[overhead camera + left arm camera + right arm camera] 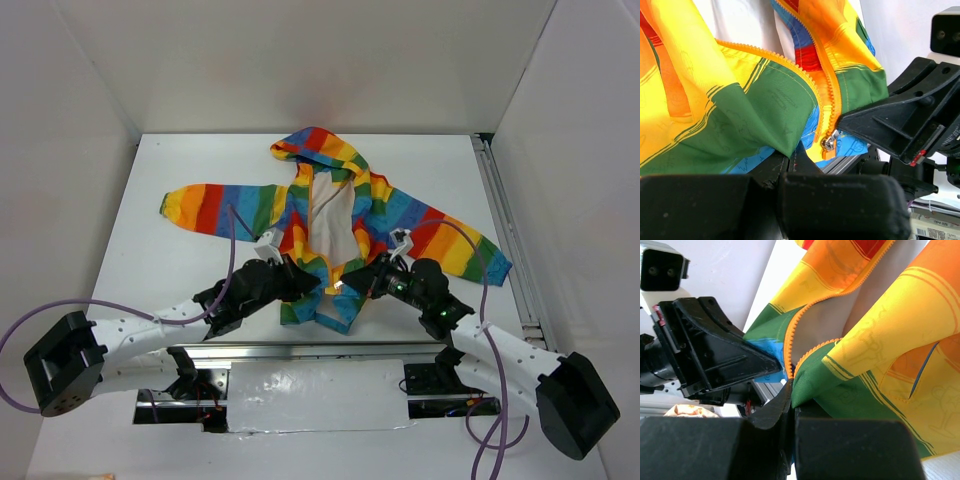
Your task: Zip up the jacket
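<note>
The rainbow-striped jacket (400, 205) lies flat on the white table (200, 160), hood at the far end, front open on its white lining. My left gripper (303, 283) is shut on the green fabric (775, 110) of one front panel near the hem. My right gripper (352, 285) is shut on the green fabric (840, 385) of the other panel. The orange zipper (832, 95) runs down between them, and its metal slider (829, 143) sits low near the hem, just beside the right gripper's black finger (890, 125). In the right wrist view the two zipper rows (788, 347) meet just above my jaws.
A metal rail (510, 240) runs along the table's right side. White walls close in the back and both sides. Purple cables (233, 240) loop over each arm. A taped plate (315, 395) lies between the arm bases at the near edge.
</note>
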Robot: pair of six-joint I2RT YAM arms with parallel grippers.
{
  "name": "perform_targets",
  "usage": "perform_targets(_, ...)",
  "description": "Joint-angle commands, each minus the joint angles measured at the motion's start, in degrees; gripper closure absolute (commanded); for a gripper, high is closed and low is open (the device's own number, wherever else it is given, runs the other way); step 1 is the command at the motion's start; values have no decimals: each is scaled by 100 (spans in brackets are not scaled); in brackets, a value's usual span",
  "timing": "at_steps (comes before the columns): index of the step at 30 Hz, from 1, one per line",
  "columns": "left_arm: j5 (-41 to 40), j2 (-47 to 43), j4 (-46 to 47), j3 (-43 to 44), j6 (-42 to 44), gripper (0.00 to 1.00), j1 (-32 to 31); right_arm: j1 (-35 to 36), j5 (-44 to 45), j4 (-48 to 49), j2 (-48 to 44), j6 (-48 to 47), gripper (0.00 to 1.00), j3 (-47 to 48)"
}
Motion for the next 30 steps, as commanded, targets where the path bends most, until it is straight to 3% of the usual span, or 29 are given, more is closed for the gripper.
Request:
perform_targets(1, -98, -152, 242, 260, -56, 100, -38, 48, 5, 248, 57, -112, 100, 155)
perform_targets(30, -90, -204, -12, 313, -127, 100, -55, 232, 242, 327, -118, -200, 100, 226)
